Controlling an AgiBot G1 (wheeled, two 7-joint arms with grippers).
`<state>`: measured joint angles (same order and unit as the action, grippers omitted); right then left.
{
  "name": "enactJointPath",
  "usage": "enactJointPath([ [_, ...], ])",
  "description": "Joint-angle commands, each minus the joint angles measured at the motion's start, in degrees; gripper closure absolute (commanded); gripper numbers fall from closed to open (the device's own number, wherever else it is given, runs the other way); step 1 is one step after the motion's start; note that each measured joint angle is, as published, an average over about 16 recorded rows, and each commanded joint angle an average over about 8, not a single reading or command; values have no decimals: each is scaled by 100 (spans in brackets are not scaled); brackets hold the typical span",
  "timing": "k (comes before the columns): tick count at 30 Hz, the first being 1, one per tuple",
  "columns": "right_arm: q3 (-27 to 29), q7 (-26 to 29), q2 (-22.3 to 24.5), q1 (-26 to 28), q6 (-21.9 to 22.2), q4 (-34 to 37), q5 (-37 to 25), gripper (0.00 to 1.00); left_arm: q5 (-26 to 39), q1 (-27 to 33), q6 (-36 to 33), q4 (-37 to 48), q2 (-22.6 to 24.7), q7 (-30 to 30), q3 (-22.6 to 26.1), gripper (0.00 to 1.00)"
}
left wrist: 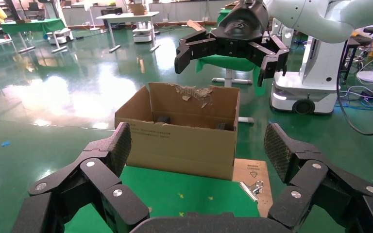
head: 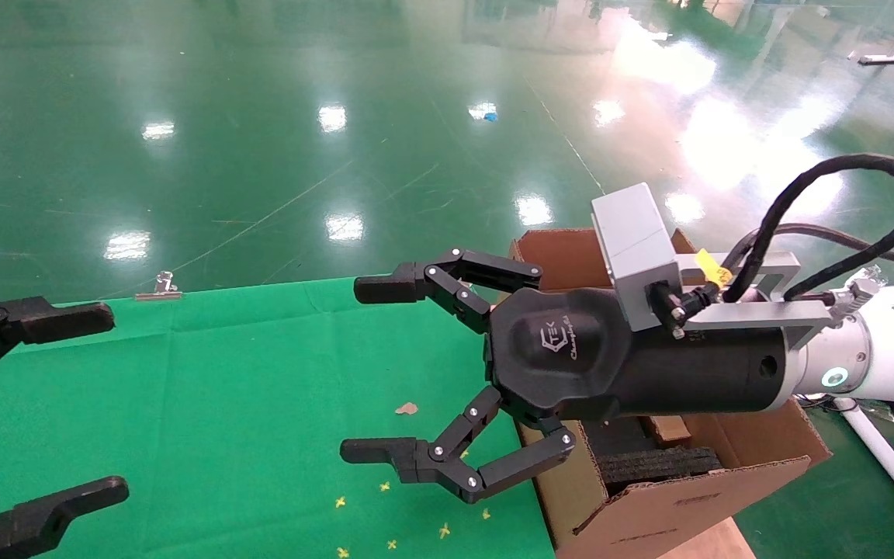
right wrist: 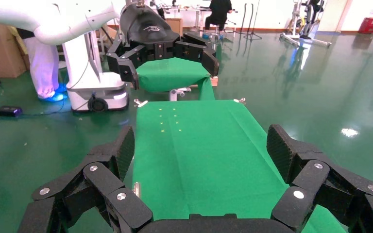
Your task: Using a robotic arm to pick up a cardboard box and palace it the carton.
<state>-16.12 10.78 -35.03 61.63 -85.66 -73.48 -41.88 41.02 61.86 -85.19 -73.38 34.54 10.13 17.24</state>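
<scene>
Most of the task: judged done or close to it, since no small box lay anywhere on the cloth and neither gripper held anything.
Green-cloth table [head: 222,404]: carried only a tan scrap [head: 407,408], some small yellow marks and metal clips at the cloth's edges.
Carton [head: 672,505]: stood just off the table's right-hand edge, brown corrugated, flaps upright, one flap torn, black foam padding [head: 656,464] inside.
Robotic arm [head: 889,341]: the right one, white with a black wrist and grey camera block, reached across above the carton towards the table.
Right gripper [head: 369,369]: fingers spread wide and empty, hanging over the cloth just past the carton's near wall.
Left gripper [head: 102,404]: parked at the table's left side, jaws apart, nothing between them.
Cardboard box [head: 669,428]: only a small tan corner showed inside the carton, beside the foam and under the wrist; probably the box, though too hidden to be sure.
Left to do: at most, pulling the arm clear.
</scene>
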Motion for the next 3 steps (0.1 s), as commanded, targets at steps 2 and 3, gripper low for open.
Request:
enactJointPath([
  [2, 0, 0, 0, 0, 0, 0, 0, 0, 0, 0, 0, 0, 0, 0, 0, 0],
  [3, 0, 0, 0, 0, 0, 0, 0, 0, 0, 0, 0, 0, 0, 0, 0, 0],
])
